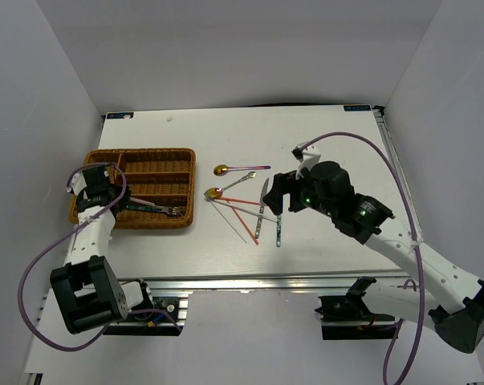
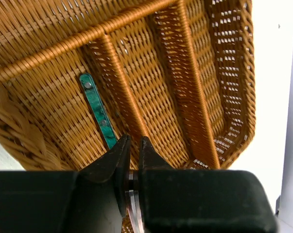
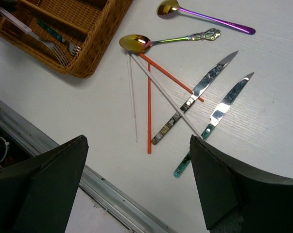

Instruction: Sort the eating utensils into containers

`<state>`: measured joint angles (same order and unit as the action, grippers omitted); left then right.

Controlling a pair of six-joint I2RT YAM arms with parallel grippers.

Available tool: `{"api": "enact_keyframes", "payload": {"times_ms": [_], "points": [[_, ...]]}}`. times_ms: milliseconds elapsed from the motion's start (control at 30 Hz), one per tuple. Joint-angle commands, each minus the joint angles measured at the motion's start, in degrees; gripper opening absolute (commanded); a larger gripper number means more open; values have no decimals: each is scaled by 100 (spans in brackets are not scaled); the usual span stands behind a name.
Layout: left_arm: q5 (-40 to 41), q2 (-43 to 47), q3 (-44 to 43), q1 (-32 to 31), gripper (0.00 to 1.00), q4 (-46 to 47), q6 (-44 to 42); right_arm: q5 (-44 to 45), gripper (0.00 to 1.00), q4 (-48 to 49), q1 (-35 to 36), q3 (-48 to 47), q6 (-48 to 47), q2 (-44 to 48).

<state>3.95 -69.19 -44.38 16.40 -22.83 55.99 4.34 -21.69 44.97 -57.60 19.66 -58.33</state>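
The brown wicker tray [image 1: 191,184] [image 2: 199,92] lies at the table's left. My left gripper [image 1: 117,200] [image 2: 133,141] hangs low over its left end, shut on a thin silver utensil [image 2: 130,196]. A green-handled piece [image 2: 95,114] lies in a slot just ahead of the fingertips, and forks [image 3: 63,48] rest in the tray. On the table lie two gold-bowled spoons [image 3: 204,18] [image 3: 170,41], red chopsticks [image 3: 148,111], white chopsticks [image 3: 165,94] and two knives [image 3: 195,94] [image 3: 219,109]. My right gripper [image 1: 278,196] [image 3: 138,138] hovers above them, open and holding nothing.
The table's metal front rail [image 3: 102,191] runs just below the loose utensils. White walls enclose the table on three sides. The right arm [image 1: 362,216] reaches in from the lower right.
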Motion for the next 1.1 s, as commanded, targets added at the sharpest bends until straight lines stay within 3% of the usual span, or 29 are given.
{"api": "enact_keyframes", "payload": {"times_ms": [0, 67, 200, 333, 400, 567, 767, 867, 933, 1000, 1067], "points": [[-201, 46, 148, 30, 0, 332, -9, -47, 89, 69, -24, 152, -120, 76], [-245, 116, 306, 38, 7, 411, 26, -30, 89, 86, -32, 197, -138, 76], [-272, 143, 360, 38, 40, 411, -17, -152, 89, 192, -32, 311, -138, 67], [-245, 142, 307, 73, 66, 358, -62, -109, 89, 271, -32, 478, -94, 102], [-263, 116, 272, 91, 73, 332, -70, -91, 89, 288, -32, 513, -85, 111], [-289, 308, 211, 135, 86, 174, -167, 40, 89, 209, -50, 548, -50, 41], [-368, 783, -448, 135, 98, -414, -1571, 908, 89, 0, -59, 523, 625, -372], [-1096, 1214, -344, 109, 98, -432, -2354, 1262, 89, -282, -50, 356, 1224, -715], [-512, 1556, -326, -146, 98, -669, -2715, 1131, 89, -309, -50, 346, 1066, -987], [286, 2011, -72, -628, 98, -679, -2882, 1463, 89, -292, -50, 451, 1224, -1215], [519, 2260, 183, -822, 98, -653, -2743, 1901, 89, -265, -41, 557, 1461, -1374]]}}
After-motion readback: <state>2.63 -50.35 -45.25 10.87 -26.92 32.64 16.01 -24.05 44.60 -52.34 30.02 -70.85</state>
